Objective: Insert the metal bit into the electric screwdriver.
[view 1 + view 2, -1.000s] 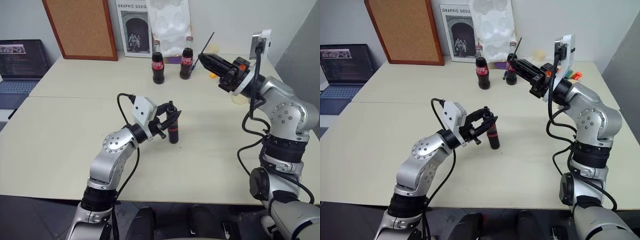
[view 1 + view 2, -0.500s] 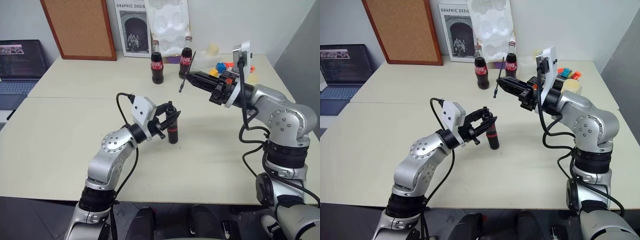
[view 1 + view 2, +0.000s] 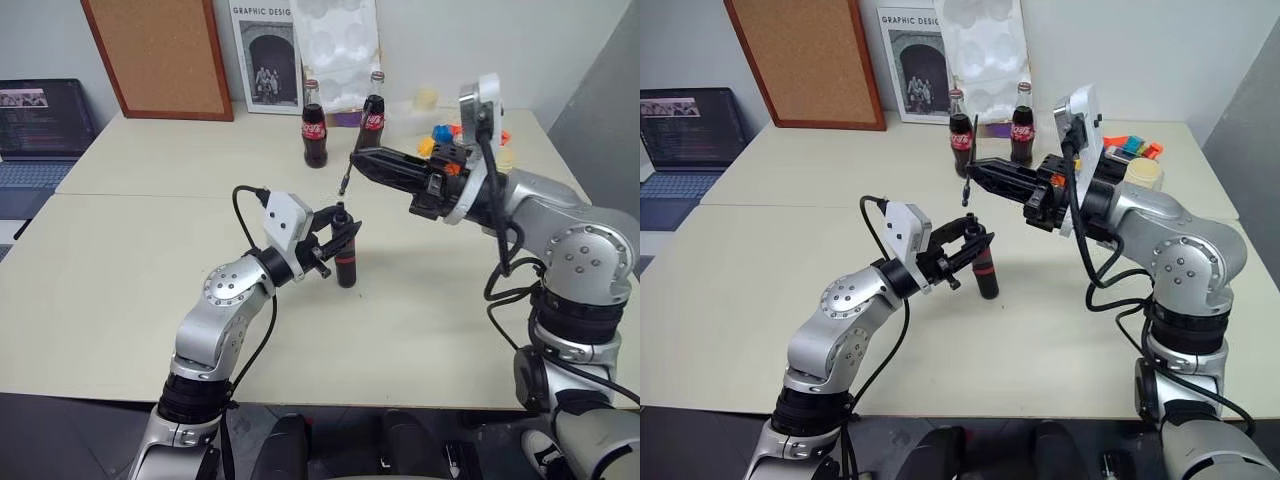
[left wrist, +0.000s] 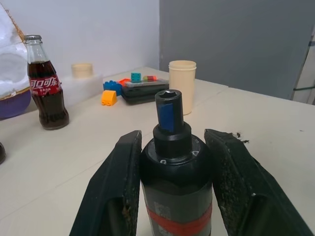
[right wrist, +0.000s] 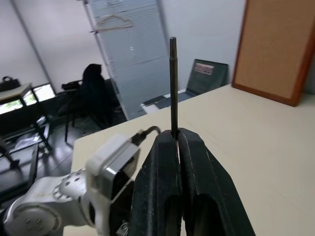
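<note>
Near the counter's [image 3: 120, 300] middle, the left tool [image 3: 335, 238] clamps the electric screwdriver [image 3: 346, 258] upright, its open socket facing up to receive the metal bit [image 3: 346, 172]. That bit is pinched in the right tool [image 3: 362, 161], just above and behind the socket. Two cola bottles [image 3: 314, 128] stand well behind; open counter surrounds the screwdriver for lining up.

Cream table [image 3: 130, 260] with cola bottles [image 3: 315, 135], laptop [image 3: 40, 130]
</note>
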Available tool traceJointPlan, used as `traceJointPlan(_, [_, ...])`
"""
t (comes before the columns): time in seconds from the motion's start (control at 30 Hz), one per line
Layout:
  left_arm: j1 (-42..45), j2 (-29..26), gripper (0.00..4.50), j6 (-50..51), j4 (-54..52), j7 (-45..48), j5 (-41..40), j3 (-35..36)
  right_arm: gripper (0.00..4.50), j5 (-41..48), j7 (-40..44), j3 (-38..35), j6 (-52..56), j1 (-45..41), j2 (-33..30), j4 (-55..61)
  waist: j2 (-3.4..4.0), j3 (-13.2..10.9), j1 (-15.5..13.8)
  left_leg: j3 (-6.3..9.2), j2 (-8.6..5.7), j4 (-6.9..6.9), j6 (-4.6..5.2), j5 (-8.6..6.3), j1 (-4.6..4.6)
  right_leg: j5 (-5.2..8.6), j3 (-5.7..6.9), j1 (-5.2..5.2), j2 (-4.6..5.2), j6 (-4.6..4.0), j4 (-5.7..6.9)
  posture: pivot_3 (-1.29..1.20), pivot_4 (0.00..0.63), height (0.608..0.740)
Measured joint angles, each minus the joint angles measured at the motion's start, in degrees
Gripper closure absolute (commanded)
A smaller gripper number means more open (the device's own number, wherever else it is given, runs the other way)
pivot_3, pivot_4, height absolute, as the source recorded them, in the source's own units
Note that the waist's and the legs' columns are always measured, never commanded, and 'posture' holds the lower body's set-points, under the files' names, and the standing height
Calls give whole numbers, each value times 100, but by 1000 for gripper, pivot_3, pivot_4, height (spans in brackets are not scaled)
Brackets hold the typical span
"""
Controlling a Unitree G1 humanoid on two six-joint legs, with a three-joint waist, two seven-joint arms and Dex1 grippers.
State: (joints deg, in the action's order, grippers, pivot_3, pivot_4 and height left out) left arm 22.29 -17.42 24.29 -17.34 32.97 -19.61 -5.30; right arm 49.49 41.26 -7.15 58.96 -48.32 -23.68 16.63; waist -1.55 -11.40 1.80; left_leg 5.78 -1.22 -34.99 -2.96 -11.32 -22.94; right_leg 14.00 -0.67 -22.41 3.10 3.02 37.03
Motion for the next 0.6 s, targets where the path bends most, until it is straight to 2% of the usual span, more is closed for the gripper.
traceJointPlan(0.23, [40, -189, 2811, 9, -8, 278, -79, 6, 4421, -381, 1214, 532, -831, -245, -319, -836, 0, -1, -1, -1, 0, 3, 0, 0, -2, 0, 0, 0, 0, 1, -6, 0, 150, 740])
traceJointPlan(0.6, [2, -258, 2811, 32, -87, 398, -102, 13, 4421, -803, 1942, 832, -1444, -580, -473, -1537, 1, -1, -9, 1, 0, 5, 0, 0, -2, 1, 1, -1, 1, 0, -7, 0, 150, 740])
